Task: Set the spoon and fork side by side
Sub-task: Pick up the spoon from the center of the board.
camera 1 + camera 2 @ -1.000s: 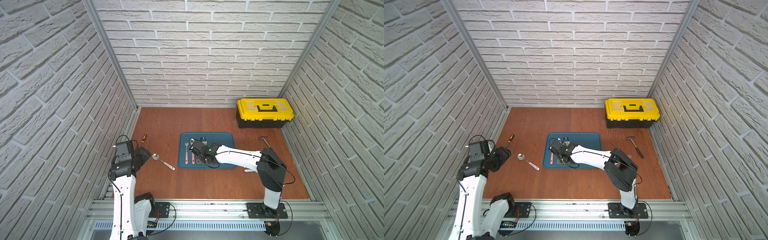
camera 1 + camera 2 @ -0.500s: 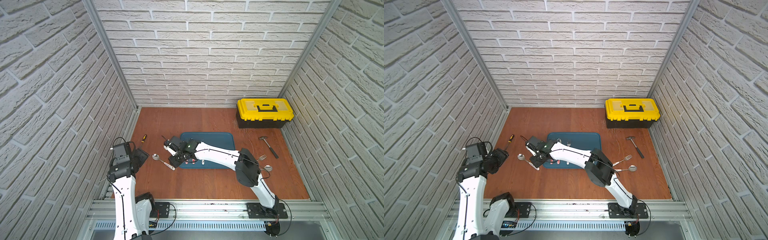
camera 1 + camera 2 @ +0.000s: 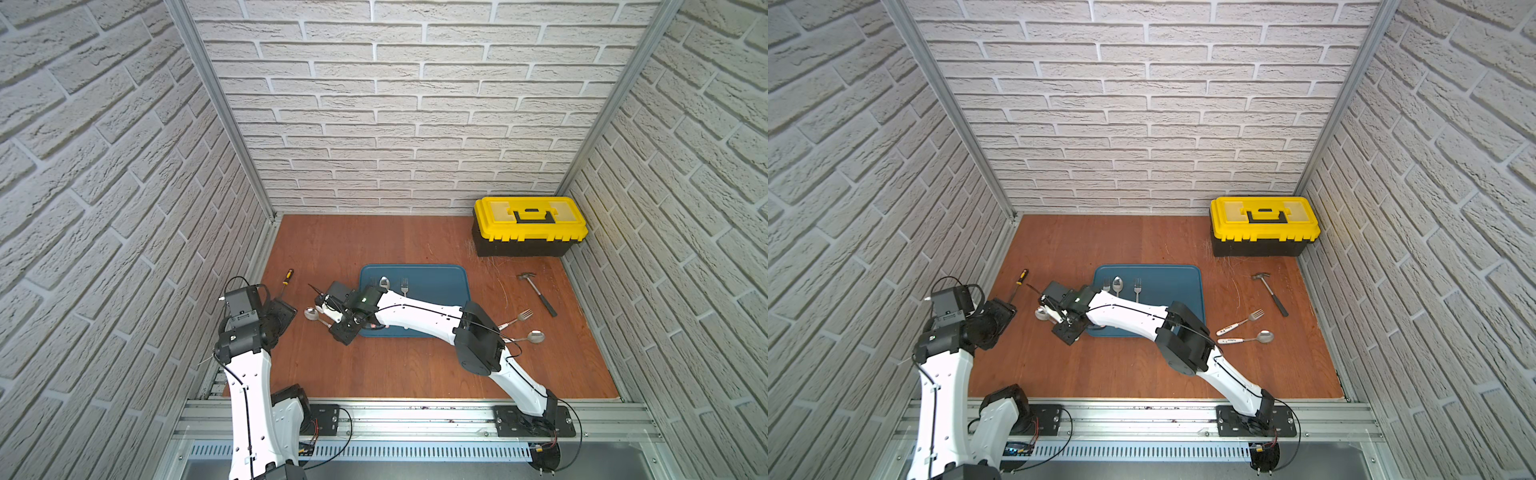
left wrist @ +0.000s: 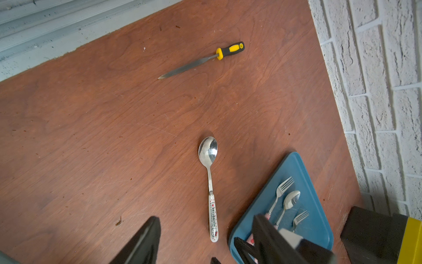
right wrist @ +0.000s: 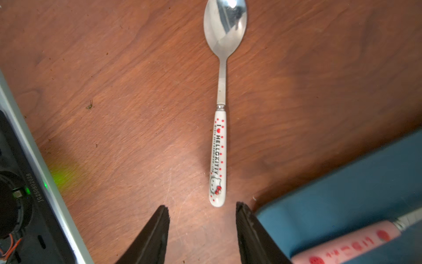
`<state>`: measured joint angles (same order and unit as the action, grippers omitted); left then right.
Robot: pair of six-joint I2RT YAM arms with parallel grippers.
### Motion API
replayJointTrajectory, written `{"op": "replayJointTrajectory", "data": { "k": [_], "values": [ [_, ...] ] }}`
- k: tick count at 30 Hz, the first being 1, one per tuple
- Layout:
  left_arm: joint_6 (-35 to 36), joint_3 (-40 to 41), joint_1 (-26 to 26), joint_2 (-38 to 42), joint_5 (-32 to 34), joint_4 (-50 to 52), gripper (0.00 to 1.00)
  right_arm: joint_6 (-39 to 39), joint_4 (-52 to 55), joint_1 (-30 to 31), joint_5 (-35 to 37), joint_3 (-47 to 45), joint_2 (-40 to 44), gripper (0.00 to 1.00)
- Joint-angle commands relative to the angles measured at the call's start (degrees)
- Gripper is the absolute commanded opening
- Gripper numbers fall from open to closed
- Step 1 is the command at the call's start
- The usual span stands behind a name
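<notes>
Spoon (image 5: pixel 220 157) lies unpaired near the left edge of the surface (image 5: pixel 114 114), beside the tray (image 5: pixel 342 182). Right claw (image 5: pixel 202 205) parted, empty, at its handle end; left claw (image 4: pixel 206 217) wide, empty. Grasp outstanding.

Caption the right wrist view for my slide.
Open right hand poised at the handle end of a spoon lying on the wooden table.

The brown wooden table (image 3: pixel 374 365) carries a blue tray (image 3: pixel 436 271) mid-table and a yellow-lidded toolbox (image 3: pixel 530 226) at the back right, with a hammer (image 3: pixel 538 294) in front of it. A file (image 3: pixel 287 276) and a white-handled spoon (image 3: pixel 311 313) lie left of the tray. A fork (image 3: pixel 517 318) and a second spoon (image 3: pixel 531 337) lie close together on the right.
</notes>
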<state>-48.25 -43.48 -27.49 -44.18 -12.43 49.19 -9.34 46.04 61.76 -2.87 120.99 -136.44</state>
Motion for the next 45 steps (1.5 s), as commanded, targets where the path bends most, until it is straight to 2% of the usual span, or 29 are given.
{"op": "replayJointTrajectory", "data": {
  "k": [1,14,25,29,35,40,43,44,45],
  "values": [
    [0.01,0.7,-0.45,0.08,-1.0,-1.83,0.69,1.87,0.45,0.38,-0.12,2.47,-2.35,0.53],
    [0.26,1.88,-0.43,0.67,-1.93,-2.55,0.69,2.76,1.02,0.48,3.46,5.78,-6.15,0.54],
    [0.91,2.16,-0.41,0.96,-1.85,-2.52,0.69,1.57,2.03,0.38,2.69,6.48,-9.18,0.5],
    [1.16,2.34,-0.36,1.16,-1.76,-2.57,0.69,-0.13,3.54,0.38,5.54,6.47,-9.28,0.4],
    [1.4,2.71,-0.39,1.42,-1.67,-2.64,0.69,-2.13,5.37,0.39,8.45,6.34,-8.97,0.33],
    [1.59,2.74,-0.33,1.43,-1.6,-2.78,0.69,-2.36,4.99,0.5,8.14,5.71,-8.24,0.25],
    [1.7,2.68,-0.36,1.56,-1.56,-2.7,0.69,-2.07,4.75,0.64,7.14,5.52,-8.23,0.11],
    [1.75,2.71,-0.29,1.51,-1.52,-2.7,0.69,-2.14,4.76,0.73,7.37,5.49,-8.29,0.04],
    [1.74,2.73,-0.34,1.62,-1.52,-2.73,0.69,-2.02,4.63,0.92,7.4,5.37,-8.26,0.03]
  ]
}}
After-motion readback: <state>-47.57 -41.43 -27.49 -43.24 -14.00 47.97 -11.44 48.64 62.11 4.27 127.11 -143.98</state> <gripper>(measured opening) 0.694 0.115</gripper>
